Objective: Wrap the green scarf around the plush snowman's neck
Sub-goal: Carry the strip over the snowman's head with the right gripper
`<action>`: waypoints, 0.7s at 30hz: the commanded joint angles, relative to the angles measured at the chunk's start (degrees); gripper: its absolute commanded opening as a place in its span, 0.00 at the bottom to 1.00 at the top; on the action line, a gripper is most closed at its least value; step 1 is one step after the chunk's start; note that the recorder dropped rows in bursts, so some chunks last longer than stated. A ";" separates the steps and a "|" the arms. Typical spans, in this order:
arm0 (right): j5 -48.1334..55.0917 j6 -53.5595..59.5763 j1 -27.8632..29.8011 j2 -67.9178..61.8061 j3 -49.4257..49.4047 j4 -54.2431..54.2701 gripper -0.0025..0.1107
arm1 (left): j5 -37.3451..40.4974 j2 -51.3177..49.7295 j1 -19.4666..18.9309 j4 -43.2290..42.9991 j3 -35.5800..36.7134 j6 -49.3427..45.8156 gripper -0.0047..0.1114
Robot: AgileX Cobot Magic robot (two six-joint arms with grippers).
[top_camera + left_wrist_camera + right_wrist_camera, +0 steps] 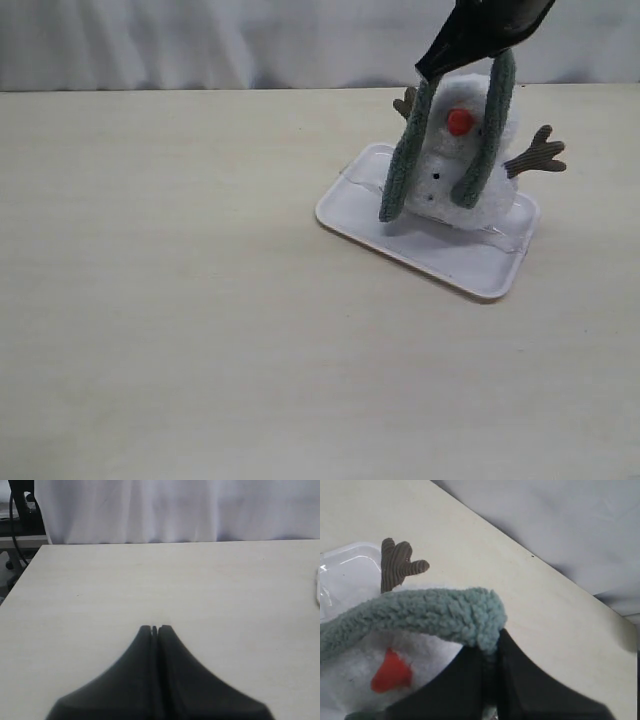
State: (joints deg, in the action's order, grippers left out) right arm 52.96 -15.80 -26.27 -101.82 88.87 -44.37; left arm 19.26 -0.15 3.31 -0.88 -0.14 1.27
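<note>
Now the scarf (435,612) is pinched at its fold in the closed right gripper (492,647). Just below the tips, the snowman (450,170) is flanked by the two hanging strands, one down each side of the face. Under it, a white tray (470,265) is seen. Well away, the left gripper (154,628) is shut, empty, over bare table (150,580).

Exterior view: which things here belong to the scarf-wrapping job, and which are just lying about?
Part of the job:
- green scarf, hanging down either side of the snowman's face
- plush snowman
- right gripper, shut on the scarf's fold

Just there:
- white tray under the snowman
- table
- left gripper, shut, holding nothing
</note>
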 commanded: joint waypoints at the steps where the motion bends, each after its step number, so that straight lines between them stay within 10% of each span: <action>1: -1.38 -0.52 1.62 -2.07 0.17 0.21 0.06 | -0.74 0.15 -0.27 0.09 0.14 0.33 0.04; 21: -1.74 -0.52 6.45 -5.68 0.17 -1.50 0.06 | -0.74 0.15 -0.27 0.09 0.14 0.33 0.04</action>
State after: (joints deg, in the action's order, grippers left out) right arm 51.02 -15.87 -21.10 -107.60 88.87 -45.23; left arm 19.26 -0.15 3.31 -0.88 -0.14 1.27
